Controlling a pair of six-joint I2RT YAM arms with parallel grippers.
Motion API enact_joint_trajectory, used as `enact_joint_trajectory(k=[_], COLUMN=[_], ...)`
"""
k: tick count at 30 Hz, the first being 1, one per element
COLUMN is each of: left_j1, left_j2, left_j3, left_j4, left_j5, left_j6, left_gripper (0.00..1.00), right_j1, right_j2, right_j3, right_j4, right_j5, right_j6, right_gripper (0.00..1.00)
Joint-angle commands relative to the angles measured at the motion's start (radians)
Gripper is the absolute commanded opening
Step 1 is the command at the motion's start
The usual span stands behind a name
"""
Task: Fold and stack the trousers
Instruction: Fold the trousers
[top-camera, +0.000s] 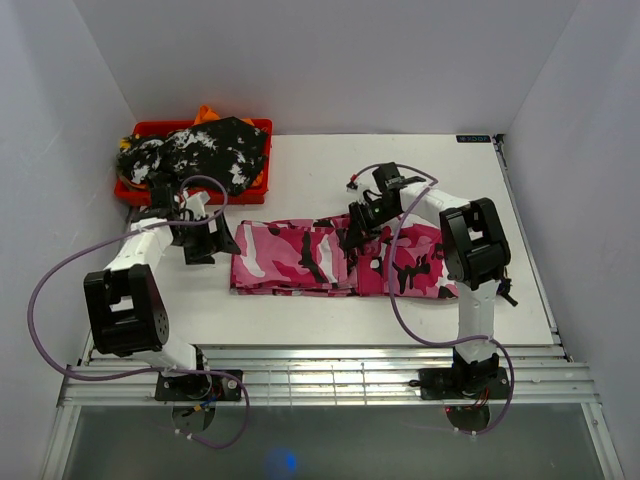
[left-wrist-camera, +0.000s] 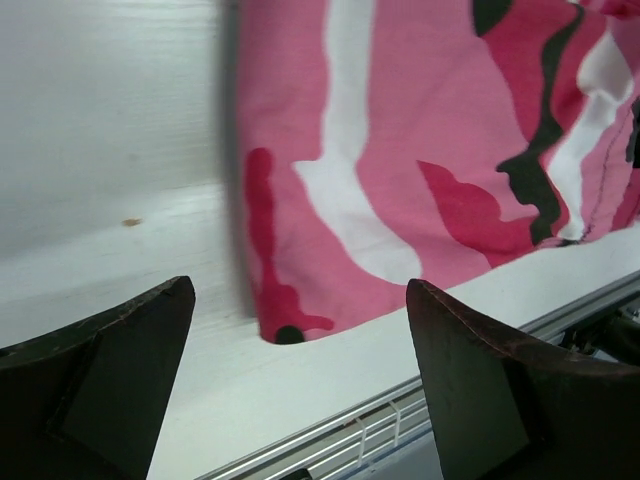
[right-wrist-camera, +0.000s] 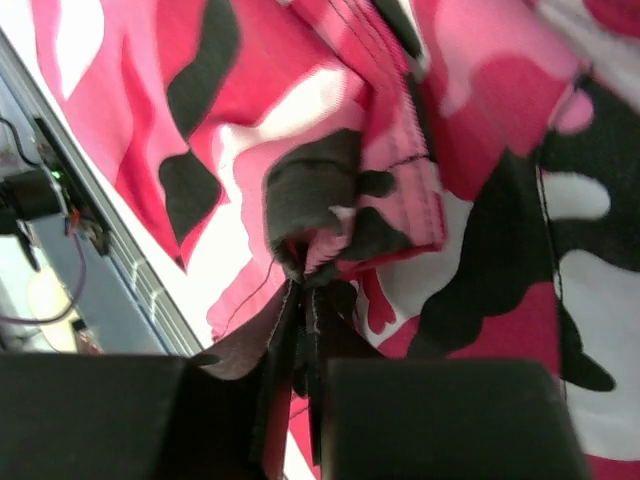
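The pink, white and black camouflage trousers (top-camera: 320, 258) lie spread across the middle of the table. My right gripper (top-camera: 360, 222) is shut on a bunched hem of the trousers (right-wrist-camera: 315, 235), pinched between its fingers over the middle of the cloth. My left gripper (top-camera: 205, 240) is open and empty just left of the trousers' left end (left-wrist-camera: 420, 160), low over the table. A black-and-white mottled garment (top-camera: 200, 150) lies heaped in a red bin (top-camera: 130, 190) at the back left.
Something orange (top-camera: 207, 113) sticks out behind the mottled garment in the bin. A ribbed metal rail (top-camera: 320, 375) runs along the table's near edge; it also shows in the left wrist view (left-wrist-camera: 400, 420). White walls close in the sides and back.
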Motion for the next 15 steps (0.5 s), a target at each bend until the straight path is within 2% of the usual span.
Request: enact_joint_trajectory(k=[1, 4, 7, 11, 12, 14, 15], left_j1=[0.069, 0.070, 0.070, 0.070, 0.070, 0.070, 0.070], left_j2=[-0.018, 0.021, 0.068, 0.113, 0.124, 0.139, 0.154], left_j3=[-0.040, -0.071, -0.110, -0.149, -0.155, -0.172, -0.176], left_j4=[0.013, 0.055, 0.127, 0.252, 0.270, 0.309, 0.320], left_j5=[-0.014, 0.003, 0.093, 0.196, 0.213, 0.243, 0.267], left_j6=[0.029, 0.052, 0.042, -0.018, -0.030, -0.058, -0.066], left_gripper=[0.98, 0.98, 0.91, 0.80, 0.79, 0.75, 0.73], right_j1=[-0.002, -0.003, -0.005, -0.003, -0.005, -0.006, -0.008], right_j2=[0.002, 0.002, 0.005, -0.003, -0.004, -0.018, -0.027], right_j3=[-0.036, -0.059, -0.065, -0.049, -0.036, -0.016, -0.005], right_j4=[-0.030, -0.038, -0.038, -0.046, -0.055, -0.079, -0.101], right_j5=[0.078, 0.135, 0.177, 0.218, 0.223, 0.228, 0.217], right_j6=[-0.014, -0.038, -0.065, -0.076, -0.077, -0.073, -0.074], right_gripper=[0.08, 0.08, 0.08, 0.19, 0.37, 0.51, 0.62])
